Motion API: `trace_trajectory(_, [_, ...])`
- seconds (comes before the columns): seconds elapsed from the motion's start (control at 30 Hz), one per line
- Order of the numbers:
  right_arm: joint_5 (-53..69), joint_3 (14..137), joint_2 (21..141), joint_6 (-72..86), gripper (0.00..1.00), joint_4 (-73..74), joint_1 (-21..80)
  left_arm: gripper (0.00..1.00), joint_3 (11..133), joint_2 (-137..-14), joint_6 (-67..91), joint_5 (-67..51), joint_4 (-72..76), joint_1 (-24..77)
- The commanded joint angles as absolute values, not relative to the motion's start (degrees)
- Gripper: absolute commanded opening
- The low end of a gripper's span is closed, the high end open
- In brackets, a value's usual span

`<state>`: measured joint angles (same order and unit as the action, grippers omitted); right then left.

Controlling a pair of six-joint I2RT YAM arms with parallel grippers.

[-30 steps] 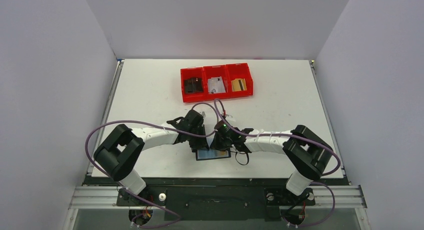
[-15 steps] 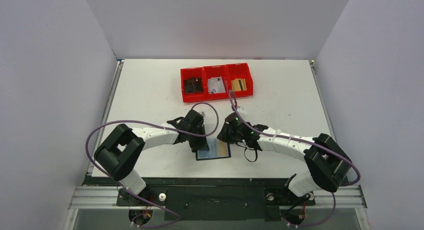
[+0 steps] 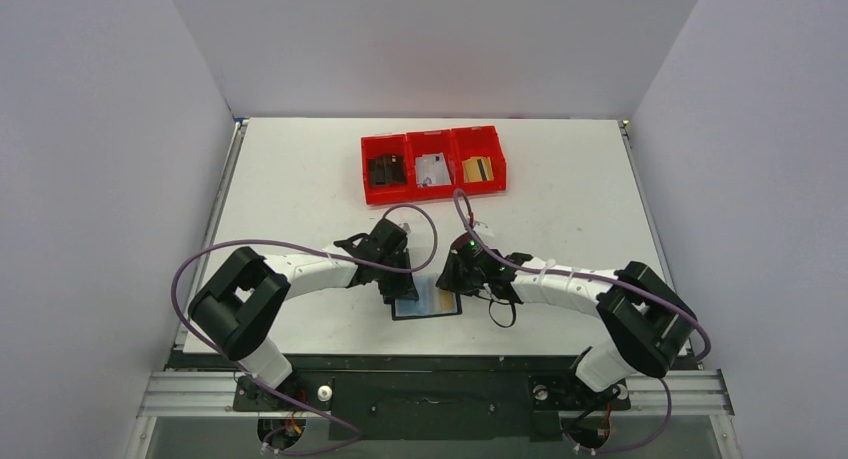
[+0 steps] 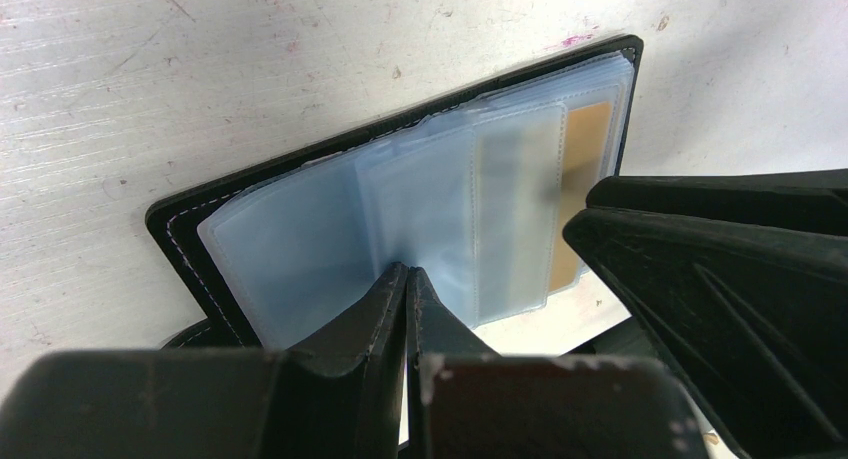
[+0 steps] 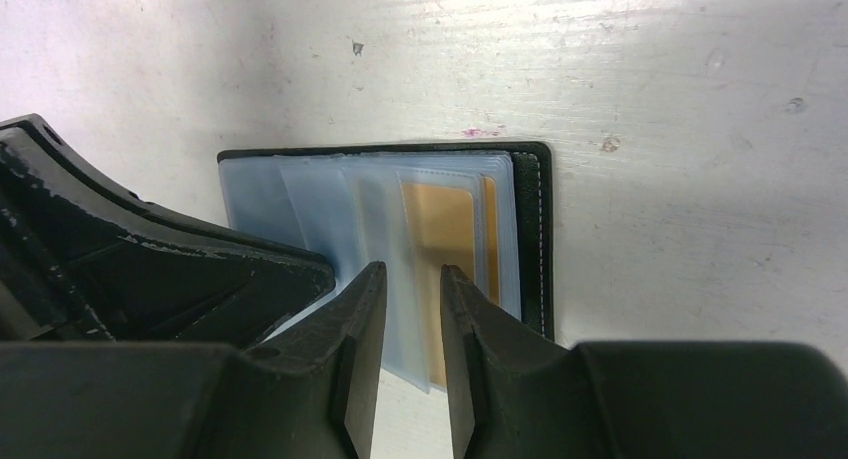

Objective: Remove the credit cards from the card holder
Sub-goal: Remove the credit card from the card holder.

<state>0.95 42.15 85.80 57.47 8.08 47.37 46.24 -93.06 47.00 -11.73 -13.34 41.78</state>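
The card holder (image 3: 428,307) lies open near the front edge, black with fanned clear bluish sleeves (image 4: 300,239). A gold credit card (image 5: 445,244) sits inside a sleeve on its right side and also shows in the left wrist view (image 4: 588,144). My left gripper (image 3: 393,285) is shut, its tips (image 4: 405,272) pressed on the sleeves near their fold. My right gripper (image 3: 452,282) is narrowly open (image 5: 413,271), its fingers straddling the near edge of the sleeves beside the gold card. The holder's black rim shows to the right (image 5: 540,239).
Three joined red bins (image 3: 433,136) stand at the back of the table, holding a black item (image 3: 386,170), a white-grey card (image 3: 432,169) and a gold card (image 3: 478,168). Purple cables loop over both arms. The table's front edge is just below the card holder.
My right gripper lifted off the card holder to the right, then came back a little toward its right edge. The left gripper and the card holder have stayed put.
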Motion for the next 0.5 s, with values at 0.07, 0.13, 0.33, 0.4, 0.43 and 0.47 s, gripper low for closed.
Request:
trace_trajectory(0.07, [2.4, 41.9, 88.2, 57.5, 0.26, 3.5, 47.7, 0.00, 46.6, -94.3, 46.2, -9.4, -13.8, 41.2])
trace_trajectory(0.13, [2.8, 41.7, 88.7, 57.6, 0.26, 3.0, 47.9, 0.00, 46.6, -94.2, 46.1, -9.5, -13.7, 41.3])
trace_trajectory(0.33, [4.2, 41.8, 89.8, 58.5, 0.30, 1.1, 48.2, 0.00, 46.8, -93.1, 45.8, -9.9, -13.3, 41.2])
trace_trajectory(0.4, [4.7, 42.1, 89.9, 58.6, 0.30, 0.9, 48.1, 0.00, 47.2, -92.1, 45.6, -9.9, -13.7, 41.1])
trace_trajectory(0.43, [4.8, 42.2, 90.0, 58.7, 0.31, 0.9, 48.2, 0.00, 47.3, -91.8, 45.4, -9.9, -13.8, 41.1])
trace_trajectory(0.47, [5.2, 42.4, 90.0, 58.7, 0.31, 0.7, 48.2, 0.00, 47.6, -90.8, 45.3, -9.9, -14.1, 41.0])
